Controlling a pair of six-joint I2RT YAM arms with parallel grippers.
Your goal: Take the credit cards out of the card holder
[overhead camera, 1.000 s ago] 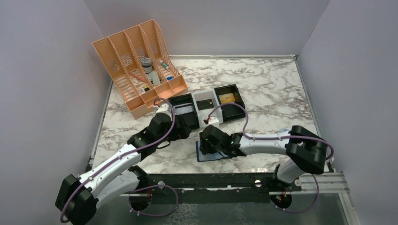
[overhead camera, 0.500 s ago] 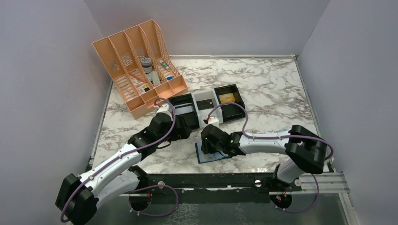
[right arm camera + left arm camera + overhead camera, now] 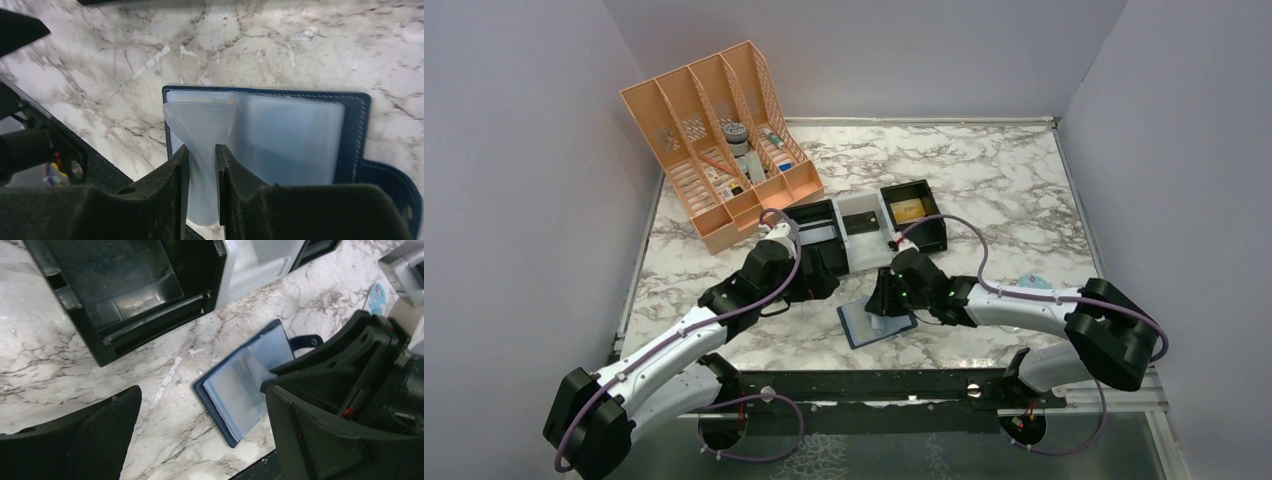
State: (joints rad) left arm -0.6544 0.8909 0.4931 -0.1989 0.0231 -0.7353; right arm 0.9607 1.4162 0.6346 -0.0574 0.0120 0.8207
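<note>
The card holder [image 3: 876, 322] lies open on the marble near the front edge, navy with pale blue-grey sleeves [image 3: 295, 135] and a strap tab [image 3: 390, 185]. My right gripper [image 3: 202, 150] is shut on one translucent sleeve, which bunches into a funnel between the fingers; in the top view the gripper [image 3: 886, 302] sits over the holder's right half. No credit cards show inside the sleeves. A gold-tan card [image 3: 908, 208] lies in the far black tray. My left gripper [image 3: 200, 430] stands open above bare marble, with the card holder [image 3: 240, 390] just right of it.
Black tray [image 3: 814, 235], white tray [image 3: 861, 228] and a second black tray [image 3: 934, 232] sit in a row behind the holder. An orange file rack [image 3: 714, 140] stands at the back left. A small light-blue item [image 3: 1031, 283] lies to the right. The table's front edge runs just below the holder.
The right gripper has narrowed onto the sleeve and its arm has swung to the right and back. More of the card holder now shows, slightly turned. The left arm barely moved.
</note>
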